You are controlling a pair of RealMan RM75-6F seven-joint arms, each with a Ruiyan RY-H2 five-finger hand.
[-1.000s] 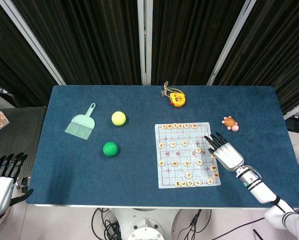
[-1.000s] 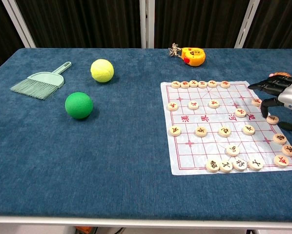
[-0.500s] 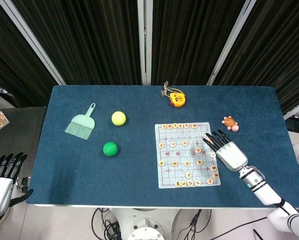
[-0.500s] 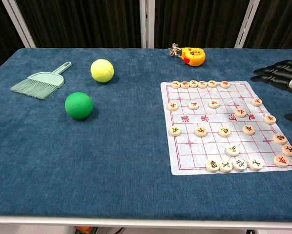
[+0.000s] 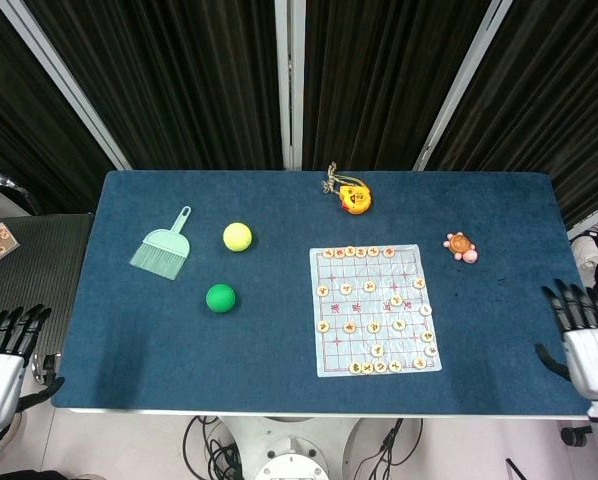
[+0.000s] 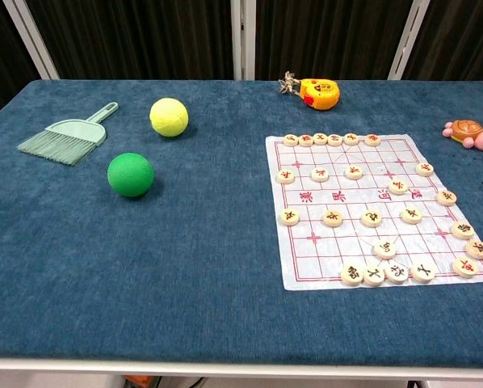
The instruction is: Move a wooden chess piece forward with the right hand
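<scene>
I see my right hand [image 5: 591, 345] over the right edge of the table [image 5: 279, 360], well apart from the chess board [image 5: 374, 309], its fingers spread and holding nothing; the chest view does not catch it at all. My left hand [image 5: 1, 355] sits off the table's left edge, far from the board, fingers likewise apart and empty. The board lies flat on the blue table, a pale sheet with a red grid, and the wooden chess pieces [image 6: 371, 217] are scattered over it: a row along the board's far edge, a short row at its near edge, and loose ones in between. One piece [image 6: 424, 169] rests on the board's right side, toward the far end, with others strung below it along that same right margin; I cannot read the characters on any of them well enough to name them. Beyond the board's far edge lies an orange tape measure [image 6: 319, 92] with a cord. To the board's right, near its far corner, is a small toy turtle [image 6: 468, 132]. To the board's left sit a green ball [image 6: 131, 174] and, further back, a yellow ball [image 6: 169, 116]. Further left again from the board lies a mint-green hand brush [image 6: 67, 137], handle pointing away from me.
</scene>
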